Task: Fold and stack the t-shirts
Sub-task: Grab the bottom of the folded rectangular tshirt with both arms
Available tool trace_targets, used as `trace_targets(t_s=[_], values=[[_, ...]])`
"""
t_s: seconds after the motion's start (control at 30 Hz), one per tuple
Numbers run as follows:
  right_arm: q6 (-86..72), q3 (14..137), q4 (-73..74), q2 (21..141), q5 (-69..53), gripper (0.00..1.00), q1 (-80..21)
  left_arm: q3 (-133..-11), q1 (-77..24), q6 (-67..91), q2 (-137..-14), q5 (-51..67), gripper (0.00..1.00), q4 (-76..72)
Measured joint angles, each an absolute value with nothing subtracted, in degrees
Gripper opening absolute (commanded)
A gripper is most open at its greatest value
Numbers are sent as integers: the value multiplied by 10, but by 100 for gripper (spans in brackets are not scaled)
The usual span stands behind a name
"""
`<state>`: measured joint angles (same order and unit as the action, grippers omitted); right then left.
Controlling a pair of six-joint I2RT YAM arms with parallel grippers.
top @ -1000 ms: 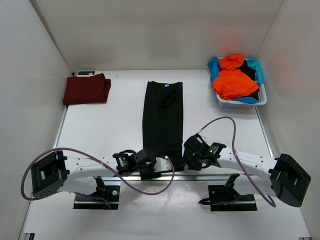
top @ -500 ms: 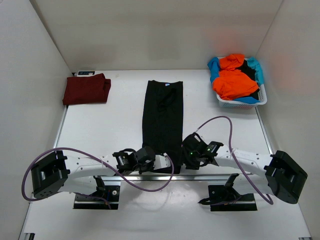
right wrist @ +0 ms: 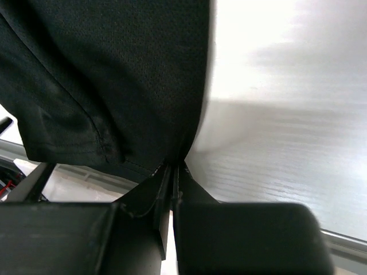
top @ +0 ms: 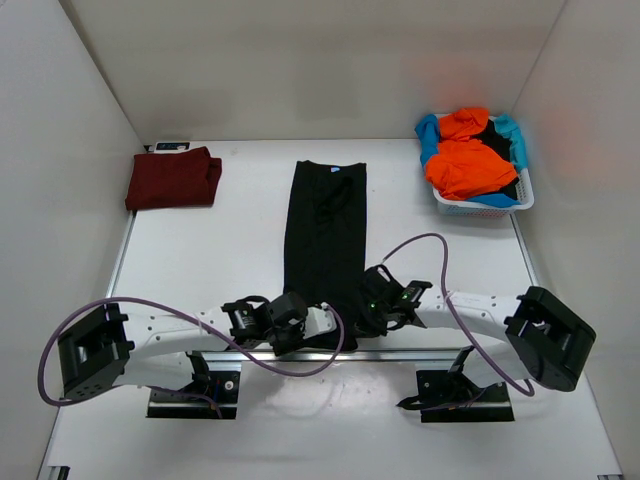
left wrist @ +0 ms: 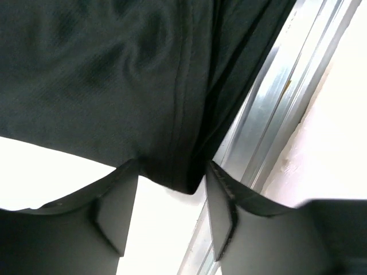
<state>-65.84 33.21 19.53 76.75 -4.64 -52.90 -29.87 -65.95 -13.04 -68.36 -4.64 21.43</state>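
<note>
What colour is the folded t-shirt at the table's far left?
The folded t-shirt is dark red, clearest in the top external view.

We see the black t-shirt (top: 326,235) as matt, finely woven cloth; the white worktop (top: 210,260) looks smooth, and its edge rail (left wrist: 275,109) is shiny brushed metal.

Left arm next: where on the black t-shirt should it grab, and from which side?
Take the near-left hem corner, coming in low from the near side. The black t-shirt lies as a long flat strip, and that corner sits between the fingers of the open left gripper. The right gripper looks pinched on the other near corner.
</note>
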Motion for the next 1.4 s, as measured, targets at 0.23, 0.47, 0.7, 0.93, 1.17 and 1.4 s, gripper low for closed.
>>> trace_targets(t_s=[0.23, 0.47, 0.7, 0.93, 1.17, 1.4], values=[[-661, 304, 203, 724, -46, 0, -520, -331, -662, -115, -682, -47, 65, 229], [-667, 299, 204, 717, -45, 0, -521, -351, -683, -113, -689, -37, 67, 218], [-671, 296, 197, 717, -46, 0, -521, -349, -695, -129, -730, -53, 64, 187], [-673, 291, 192, 717, -46, 0, -521, -348, -695, -146, -744, -76, 52, 163], [-675, 273, 186, 692, -45, 0, -517, -338, -698, -153, -746, -62, 38, 171], [-675, 263, 188, 676, -44, 0, -512, -338, -691, -169, -747, -59, 18, 216]])
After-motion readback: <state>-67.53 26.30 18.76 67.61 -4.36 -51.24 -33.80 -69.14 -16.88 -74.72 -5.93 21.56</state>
